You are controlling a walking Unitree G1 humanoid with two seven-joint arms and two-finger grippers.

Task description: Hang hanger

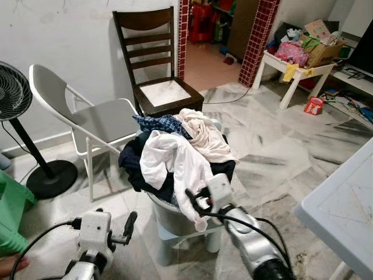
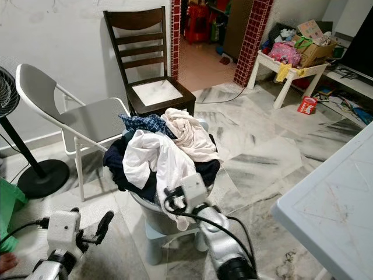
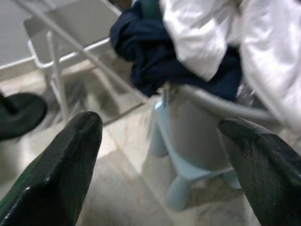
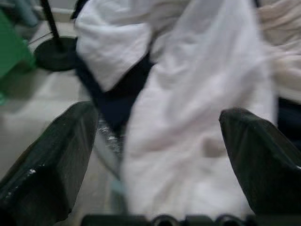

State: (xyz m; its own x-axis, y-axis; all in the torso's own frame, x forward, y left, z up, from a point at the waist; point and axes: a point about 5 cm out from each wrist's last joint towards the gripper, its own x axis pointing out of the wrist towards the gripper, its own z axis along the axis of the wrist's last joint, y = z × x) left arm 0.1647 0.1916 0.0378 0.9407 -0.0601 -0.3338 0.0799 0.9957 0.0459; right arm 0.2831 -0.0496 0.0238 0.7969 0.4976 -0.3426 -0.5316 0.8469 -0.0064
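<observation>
My left gripper (image 1: 129, 224) hangs low over the marble floor (image 1: 274, 146), its two black fingers spread wide with nothing between them; along them I see the pale blue stool (image 3: 188, 172) and the grey basket (image 3: 197, 127) standing on it. My right gripper (image 1: 195, 201) is higher, right up at the basket's front, fingers also spread apart, with the hanging white garment (image 4: 197, 132) directly before them (whether they touch the cloth I cannot tell).

The basket is heaped: the white garment drapes down the front, a dark navy piece (image 1: 131, 166) spills over the side toward my left arm, a blue patterned cloth (image 1: 157, 122) and a cream garment (image 1: 201, 134) lie on top. I cannot make out a hanger anywhere in the pile or around it.

Just behind the basket stands a grey folding chair (image 1: 99, 119), and beside it a dark wooden chair (image 1: 157, 64) against the wall. A black standing fan (image 1: 14, 93) is off to my left, a white table (image 1: 344, 204) to my right. Farther back, a small white table (image 1: 294, 73) carries boxes and clutter.
</observation>
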